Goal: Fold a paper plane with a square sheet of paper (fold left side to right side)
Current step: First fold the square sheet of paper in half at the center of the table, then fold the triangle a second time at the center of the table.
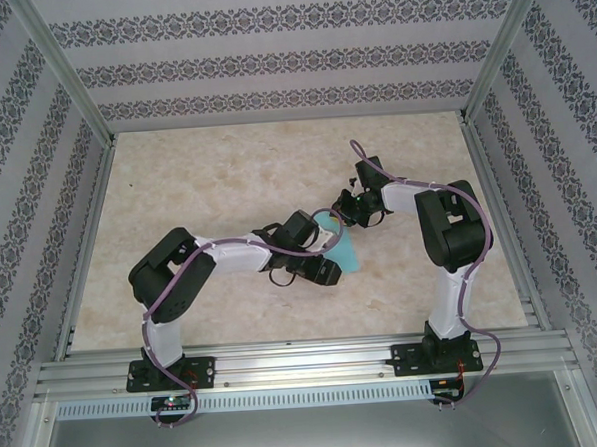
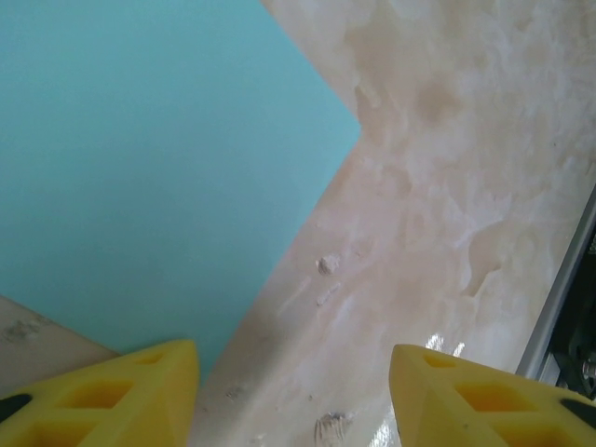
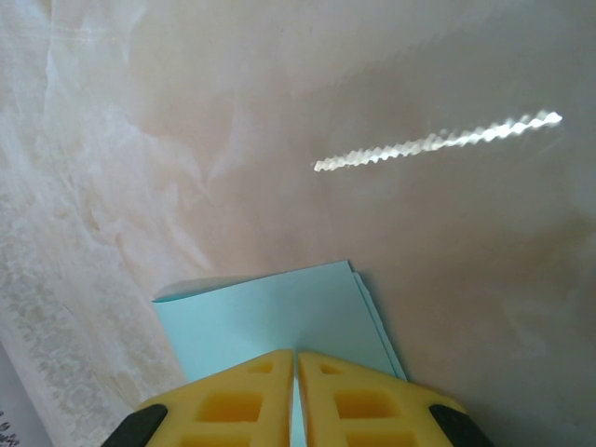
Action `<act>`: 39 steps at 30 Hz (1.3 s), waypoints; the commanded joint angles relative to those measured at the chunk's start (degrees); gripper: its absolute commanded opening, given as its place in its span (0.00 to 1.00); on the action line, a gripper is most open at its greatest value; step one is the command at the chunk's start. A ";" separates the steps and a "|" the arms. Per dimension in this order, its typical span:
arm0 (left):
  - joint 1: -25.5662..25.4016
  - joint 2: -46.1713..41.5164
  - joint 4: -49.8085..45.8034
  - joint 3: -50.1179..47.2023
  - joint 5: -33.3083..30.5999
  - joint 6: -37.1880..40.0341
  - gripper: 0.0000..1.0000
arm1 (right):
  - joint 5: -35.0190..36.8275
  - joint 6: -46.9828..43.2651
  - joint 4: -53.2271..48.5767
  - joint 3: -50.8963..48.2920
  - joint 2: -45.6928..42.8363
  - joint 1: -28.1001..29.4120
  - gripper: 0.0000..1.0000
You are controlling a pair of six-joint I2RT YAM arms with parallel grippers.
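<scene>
Where the right gripper is closed, the square sheet of paper is seen lying under its fingertips. Doubled edges are noted just beyond them, so at least one fold is judged made. The left gripper is held open, with the sheet lying beyond one finger on the table, not between the two. No dart shape is formed; further folds are judged outstanding.

You've got both arms meeting mid-table. Turquoise paper sits btwn them, w/ left gripper at its 8 o'clock and right gripper at 12.
</scene>
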 commanded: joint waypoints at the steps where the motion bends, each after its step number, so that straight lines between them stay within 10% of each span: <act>1: -1.85 -1.58 -6.06 0.34 2.50 2.38 0.58 | 4.12 -0.92 -2.80 -0.09 2.79 0.52 0.13; 13: 1.17 -10.09 -1.09 0.08 2.15 -0.74 0.59 | 1.34 -2.48 -0.99 1.63 -2.82 0.57 0.17; 19: 4.98 -13.54 2.02 -0.47 -2.53 -4.16 0.62 | 2.88 -7.28 -7.00 5.00 -10.87 0.09 0.34; 39: 9.88 5.33 16.44 5.36 0.63 -20.80 0.52 | -3.36 -10.28 -10.13 -20.57 -28.42 -3.06 0.45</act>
